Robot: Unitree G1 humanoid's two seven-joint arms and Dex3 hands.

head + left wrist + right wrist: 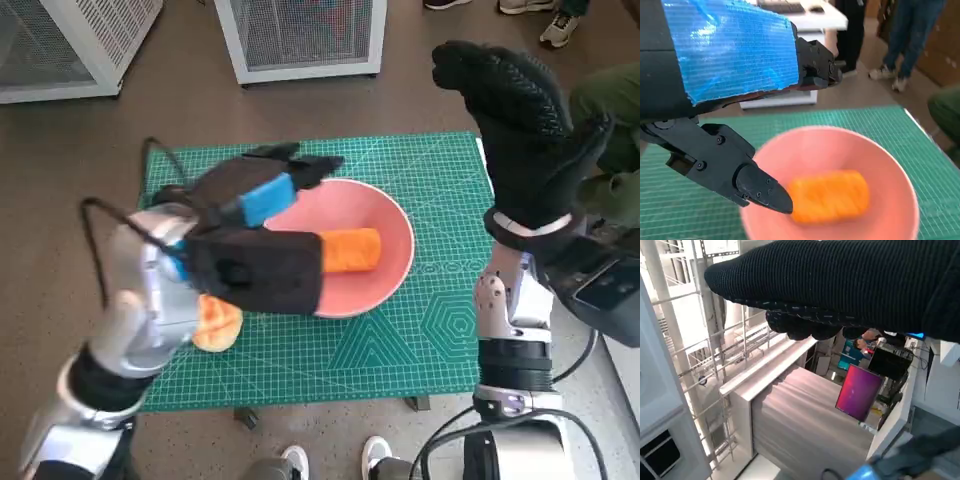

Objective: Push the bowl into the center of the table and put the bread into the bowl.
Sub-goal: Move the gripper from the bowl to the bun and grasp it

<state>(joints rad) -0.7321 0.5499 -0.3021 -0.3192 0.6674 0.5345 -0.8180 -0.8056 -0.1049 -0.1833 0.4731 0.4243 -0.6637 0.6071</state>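
Observation:
A pink bowl [398, 232] stands near the middle of the green cutting mat [420, 345]. An orange bread roll [351, 250] lies inside it, near its middle. My left hand [255, 205] hovers over the bowl's left rim with its fingers apart, holding nothing. In the left wrist view the roll [830, 196] lies in the bowl [900, 175] just beyond a black fingertip [765, 192] of the left hand [730, 55], with no grip on it. My right hand [515, 110] is raised high at the table's right edge, empty; the right wrist view shows the glove and the room beyond it.
A second orange-yellow pastry [218, 325] lies on the mat at the left, partly under my left forearm. Two white mesh cabinets [300, 35] [70, 40] stand behind the table. A person's green-clad leg [610, 100] is at the right, shoes [560, 25] at the back.

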